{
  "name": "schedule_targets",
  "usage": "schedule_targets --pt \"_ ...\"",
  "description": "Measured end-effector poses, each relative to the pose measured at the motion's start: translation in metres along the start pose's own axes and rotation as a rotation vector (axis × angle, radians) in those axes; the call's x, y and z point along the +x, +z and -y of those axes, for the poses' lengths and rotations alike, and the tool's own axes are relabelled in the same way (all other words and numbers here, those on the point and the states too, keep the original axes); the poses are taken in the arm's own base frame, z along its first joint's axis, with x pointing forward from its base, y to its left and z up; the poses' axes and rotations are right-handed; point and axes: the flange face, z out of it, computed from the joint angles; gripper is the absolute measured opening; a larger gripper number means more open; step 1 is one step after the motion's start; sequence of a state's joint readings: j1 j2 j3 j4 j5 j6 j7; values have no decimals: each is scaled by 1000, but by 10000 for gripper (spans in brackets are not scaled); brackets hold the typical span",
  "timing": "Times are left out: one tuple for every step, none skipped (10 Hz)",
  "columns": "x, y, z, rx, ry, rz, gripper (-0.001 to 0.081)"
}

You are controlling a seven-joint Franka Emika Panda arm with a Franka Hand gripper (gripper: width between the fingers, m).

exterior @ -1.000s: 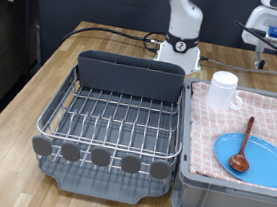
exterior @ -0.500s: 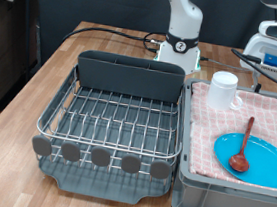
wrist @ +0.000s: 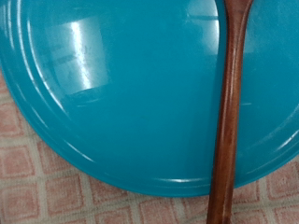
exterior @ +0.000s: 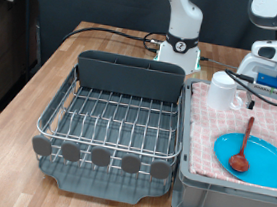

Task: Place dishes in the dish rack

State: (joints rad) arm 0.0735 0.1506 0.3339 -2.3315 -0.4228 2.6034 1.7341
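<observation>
Three dishes in the bin, rack bare

All three dishes sit on the pink checked cloth [exterior: 267, 123] that lines the grey bin [exterior: 230, 200], at the exterior view's right. The blue plate [exterior: 258, 160] lies flat near the bin's front corner, and the wooden spoon [exterior: 242, 146] rests on it with its bowl on the plate and its handle pointing up and back. The white mug [exterior: 224, 90] stands upside down at the bin's back corner, well apart from the plate. Just beside the bin on the wooden desk [exterior: 51, 73], the dish rack [exterior: 111, 121] holds none of them.

The pincer hangs above the bin at the exterior view's right edge; it is open. The wrist view looks straight down on the plate [wrist: 121, 84] and the spoon handle [wrist: 229, 112].
</observation>
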Motion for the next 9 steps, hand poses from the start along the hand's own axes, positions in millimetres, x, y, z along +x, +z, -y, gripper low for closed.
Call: schedule_targets --pt "1 8 -3 -2 4 -10 803" --pt "1 15 -5 -2 3 -21 803" --pt "2 21 -7 -2 1 -24 803" --pt "2 27 -9 -2 1 -23 803" --pt "3 33 -10 -6 3 -18 803" --pt "3 38 -11 -11 5 -13 803" --pt "4 43 -12 -10 5 -12 803" --pt "5 47 -13 -9 7 -14 803" --pt "5 50 -14 -13 11 -15 803"
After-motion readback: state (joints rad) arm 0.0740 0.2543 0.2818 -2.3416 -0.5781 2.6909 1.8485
